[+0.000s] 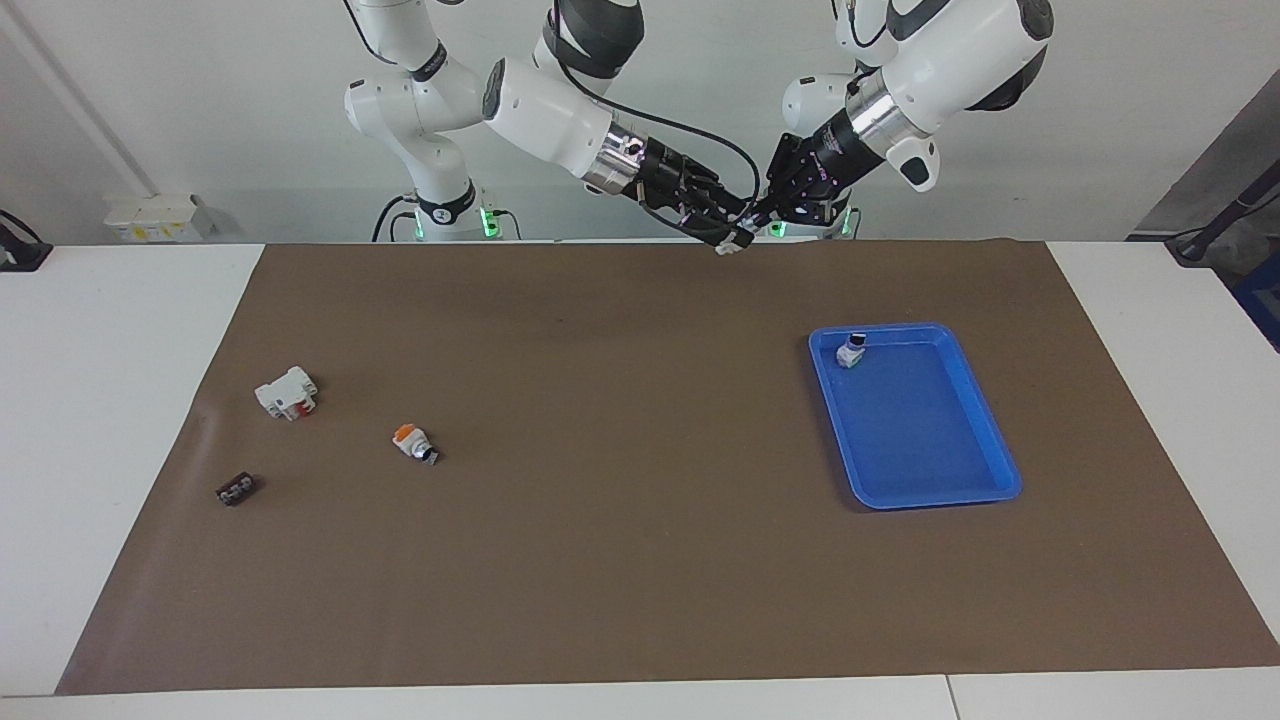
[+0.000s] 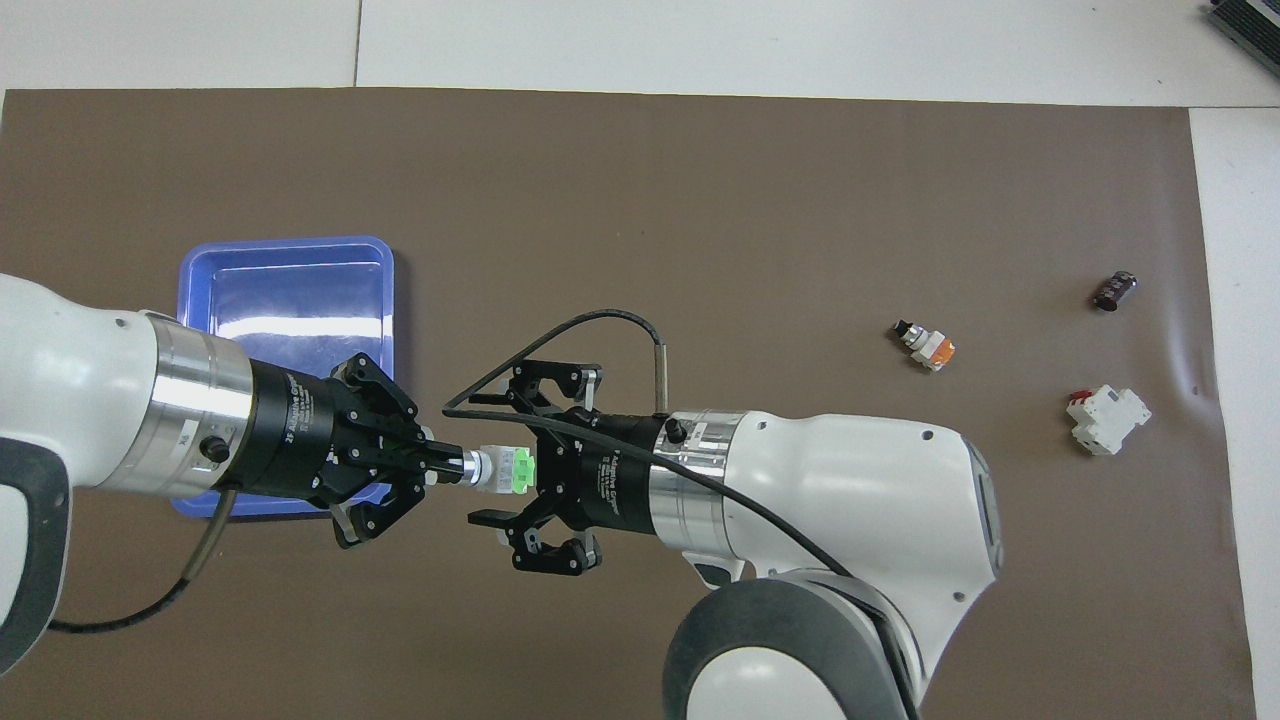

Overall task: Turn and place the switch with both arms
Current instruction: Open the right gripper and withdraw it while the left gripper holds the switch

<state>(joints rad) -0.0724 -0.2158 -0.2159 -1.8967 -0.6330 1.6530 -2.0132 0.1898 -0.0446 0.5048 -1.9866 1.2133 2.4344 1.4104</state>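
Near the lower middle of the overhead view, the switch (image 2: 503, 469) hangs in the air between the two arms: a small white plastic body with a bright green block at one end and a ribbed silver knob at the other. The left pincer (image 2: 448, 464), black and angular with splayed links, is pressed together on the knob end. The right pincer (image 2: 500, 473) has its fingers spread apart on either side of the green block, clear of it.

In the facing view the two pincers meet at the top centre of the frame, over the robots' edge of the matte brown mat (image 1: 640, 560) that covers the white table (image 1: 110, 400).

A glossy blue rectangular tray (image 1: 985, 430) with rounded corners lies at the right of the facing view, a small white piece (image 1: 851, 351) in its upper corner. At the left of that view lie an orange-ended switch (image 1: 412, 442), a white block with a red part (image 1: 286, 392) and a small dark cylinder (image 1: 235, 490).
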